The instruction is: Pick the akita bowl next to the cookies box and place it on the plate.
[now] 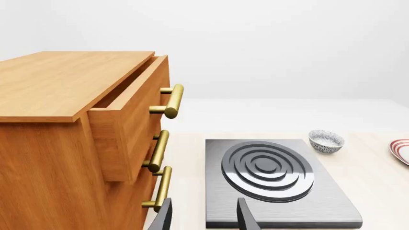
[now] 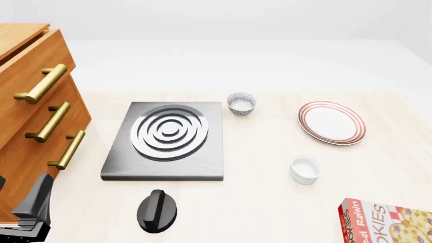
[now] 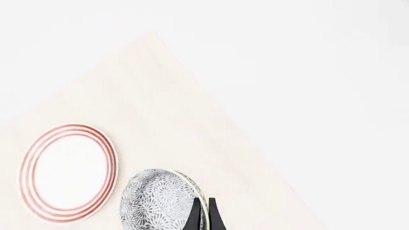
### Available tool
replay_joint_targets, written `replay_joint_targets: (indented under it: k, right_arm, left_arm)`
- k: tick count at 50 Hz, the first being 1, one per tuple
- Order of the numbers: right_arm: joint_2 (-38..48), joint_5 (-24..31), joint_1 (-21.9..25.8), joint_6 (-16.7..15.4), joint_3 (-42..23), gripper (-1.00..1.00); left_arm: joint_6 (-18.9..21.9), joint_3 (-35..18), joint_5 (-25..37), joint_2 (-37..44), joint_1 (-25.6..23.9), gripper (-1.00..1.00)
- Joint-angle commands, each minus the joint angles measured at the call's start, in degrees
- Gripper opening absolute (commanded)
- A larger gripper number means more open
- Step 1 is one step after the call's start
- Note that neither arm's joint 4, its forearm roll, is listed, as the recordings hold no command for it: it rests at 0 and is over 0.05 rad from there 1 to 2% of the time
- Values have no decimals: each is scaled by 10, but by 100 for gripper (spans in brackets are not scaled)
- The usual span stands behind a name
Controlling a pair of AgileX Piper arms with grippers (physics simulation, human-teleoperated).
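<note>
Right fingers pinch the akita bowl's rim, beside the plate.

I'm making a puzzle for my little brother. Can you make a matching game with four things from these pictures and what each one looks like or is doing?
Things:
1. plate
2. cookies box
3. akita bowl
4. top drawer

Descriptions:
A. red with white letters
B. pulled partly open
C. speckled, its rim between the right jaws
D. white with reddish rings

Pairs: 1-D, 2-A, 3-C, 4-B
</note>
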Motion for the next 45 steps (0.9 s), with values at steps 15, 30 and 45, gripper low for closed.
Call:
replay_joint_targets:
  k: [15,30,45]
  right_arm:
    - [-26,-12,82,114,32,-100]
    - [-17,-46,124,160,71,-100]
    - [-5,-110,181,194,134,-100]
  left_arm:
    - [0,0,0,0,0,100]
    - [0,0,0,0,0,100]
    - [0,0,0,0,0,100]
